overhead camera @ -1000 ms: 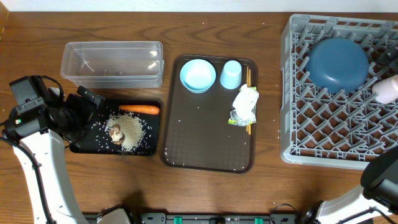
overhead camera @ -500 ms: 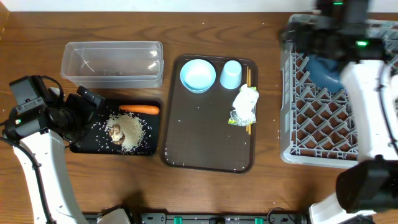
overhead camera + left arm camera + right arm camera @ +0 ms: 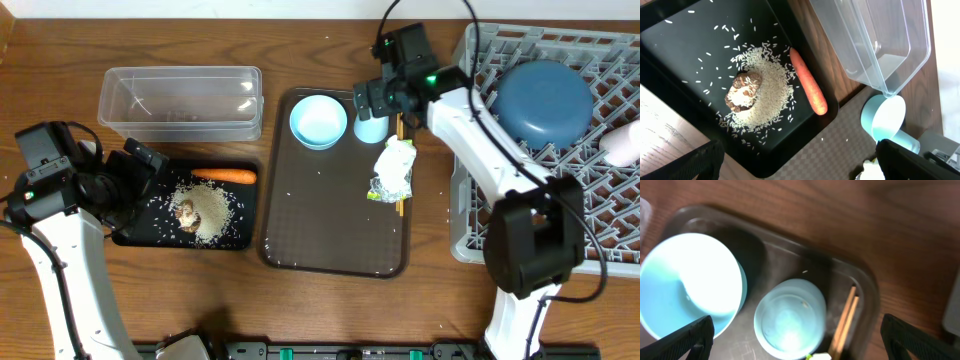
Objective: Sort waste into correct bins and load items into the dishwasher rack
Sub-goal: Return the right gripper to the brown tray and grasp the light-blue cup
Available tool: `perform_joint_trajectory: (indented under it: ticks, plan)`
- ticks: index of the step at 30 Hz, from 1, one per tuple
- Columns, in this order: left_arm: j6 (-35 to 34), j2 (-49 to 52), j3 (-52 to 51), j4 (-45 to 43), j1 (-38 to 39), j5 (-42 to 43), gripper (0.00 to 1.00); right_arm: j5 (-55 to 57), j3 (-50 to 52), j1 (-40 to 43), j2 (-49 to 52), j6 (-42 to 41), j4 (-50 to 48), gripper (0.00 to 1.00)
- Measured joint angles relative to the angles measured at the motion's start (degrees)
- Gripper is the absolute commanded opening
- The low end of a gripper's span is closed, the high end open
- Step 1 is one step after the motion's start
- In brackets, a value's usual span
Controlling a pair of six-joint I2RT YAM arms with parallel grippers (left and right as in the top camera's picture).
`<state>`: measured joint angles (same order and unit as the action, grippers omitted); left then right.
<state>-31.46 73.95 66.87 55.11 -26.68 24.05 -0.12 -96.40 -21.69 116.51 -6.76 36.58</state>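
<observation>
Wooden table (image 3: 300, 315) below: right claw (image 3: 378, 98), spread wide and empty, hovers above the pale blue cup (image 3: 790, 317), apparently lining up a grasp; left claw (image 3: 140, 170) hangs open by the black tray (image 3: 685, 45).

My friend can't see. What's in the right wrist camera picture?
A pale blue cup sits on a dark brown tray, below the open right gripper. A small pale blue bowl is left of it in the picture, wooden chopsticks right.
</observation>
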Motion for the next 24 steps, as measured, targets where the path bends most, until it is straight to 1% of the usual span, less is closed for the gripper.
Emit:
perform_joint_trajectory:
  ticks: [17,23,24]
  plan:
    - [0.0,0.0,0.0,0.0,0.0,0.0,0.98,1.9,0.0,-0.7,5.5,-1.4,0.0,0.99]
    - [0.0,0.0,0.0,0.0,0.0,0.0,0.98,2.2,0.0,-1.0,6.5,-1.6,0.0,0.93]
    - [0.0,0.0,0.0,0.0,0.0,0.0,0.98,2.3,0.0,-1.0,6.5,-1.7,-0.1,0.89]
